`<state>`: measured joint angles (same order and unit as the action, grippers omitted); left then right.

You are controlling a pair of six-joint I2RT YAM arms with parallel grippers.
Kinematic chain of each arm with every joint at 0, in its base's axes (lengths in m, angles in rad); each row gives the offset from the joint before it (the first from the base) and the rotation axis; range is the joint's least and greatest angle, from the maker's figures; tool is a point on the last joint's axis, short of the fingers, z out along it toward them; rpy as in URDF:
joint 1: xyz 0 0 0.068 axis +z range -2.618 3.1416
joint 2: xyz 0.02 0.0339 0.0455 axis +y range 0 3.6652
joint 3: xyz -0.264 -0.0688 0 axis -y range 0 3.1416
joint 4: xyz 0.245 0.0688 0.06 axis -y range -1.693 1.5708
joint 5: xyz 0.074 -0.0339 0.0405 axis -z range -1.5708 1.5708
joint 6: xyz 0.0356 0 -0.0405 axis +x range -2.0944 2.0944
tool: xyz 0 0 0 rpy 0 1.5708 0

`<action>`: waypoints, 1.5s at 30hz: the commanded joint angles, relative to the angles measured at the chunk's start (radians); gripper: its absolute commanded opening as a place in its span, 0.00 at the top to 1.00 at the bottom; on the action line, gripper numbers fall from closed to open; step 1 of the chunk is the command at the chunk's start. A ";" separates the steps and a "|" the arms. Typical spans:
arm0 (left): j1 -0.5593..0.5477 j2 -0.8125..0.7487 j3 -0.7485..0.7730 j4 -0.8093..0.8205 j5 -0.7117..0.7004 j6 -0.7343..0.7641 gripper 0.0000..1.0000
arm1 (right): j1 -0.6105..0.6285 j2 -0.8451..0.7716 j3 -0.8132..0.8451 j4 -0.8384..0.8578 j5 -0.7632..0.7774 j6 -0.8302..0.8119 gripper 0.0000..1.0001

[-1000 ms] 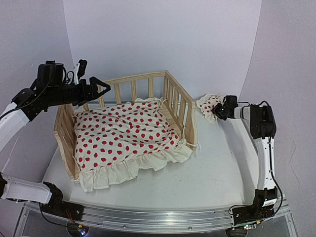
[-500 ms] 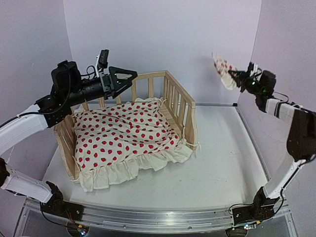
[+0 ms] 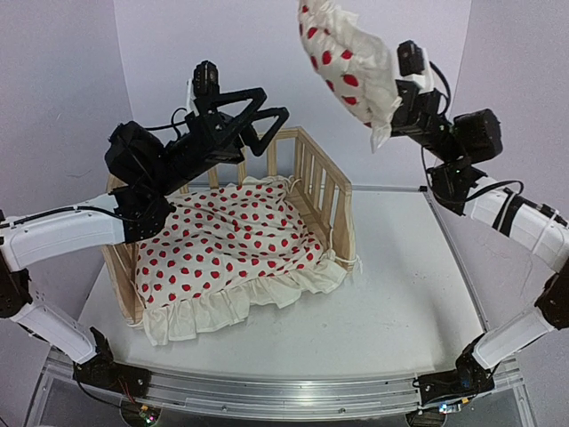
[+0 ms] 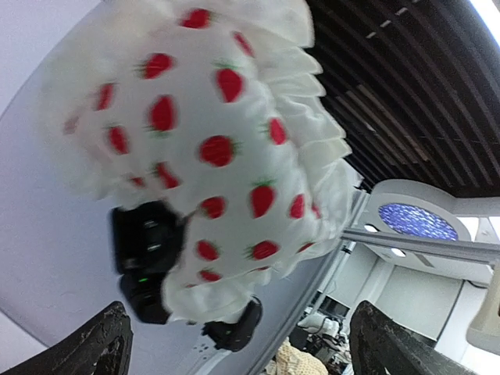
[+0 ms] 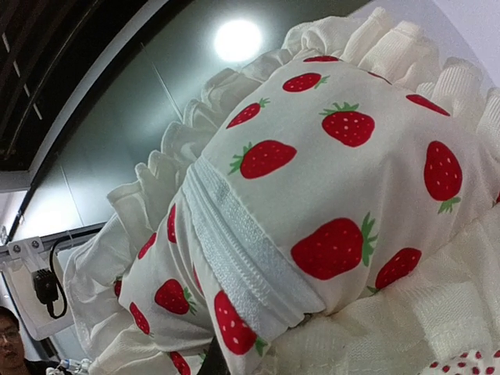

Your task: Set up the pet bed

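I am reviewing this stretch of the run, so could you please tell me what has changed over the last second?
The right gripper took hold of the small pillow, lifted it off the table beside the bed and swung it high up, toward the other arm. The left gripper, open, rose from the bed's back left corner and points at the pillow. The pet bed and its cushion stayed put.
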<state>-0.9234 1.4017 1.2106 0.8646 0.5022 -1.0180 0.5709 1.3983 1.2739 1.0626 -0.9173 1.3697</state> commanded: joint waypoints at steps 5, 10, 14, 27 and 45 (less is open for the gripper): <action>-0.086 -0.055 -0.020 0.170 -0.073 0.045 0.01 | 0.203 0.084 -0.031 -0.014 0.008 -0.085 1.00; -0.086 -0.112 -0.070 0.071 -0.177 0.102 0.10 | 0.266 0.076 -0.064 -0.168 0.001 -0.233 1.00; -0.084 -0.142 -0.074 -0.110 -0.245 0.123 0.11 | 0.285 0.059 -0.074 -0.215 -0.024 -0.326 1.00; -0.084 -0.256 -0.102 -0.319 -0.294 0.254 1.00 | 0.285 0.103 0.009 -0.412 -0.027 -0.407 0.81; -0.107 0.144 0.396 -2.256 -1.488 -0.175 1.00 | 0.239 -0.181 0.035 -1.640 1.000 -1.101 0.02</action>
<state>-1.0843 1.5314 1.6073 -1.0096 -0.8165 -1.0286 0.8074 1.2572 1.2942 -0.5392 -0.0193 0.3470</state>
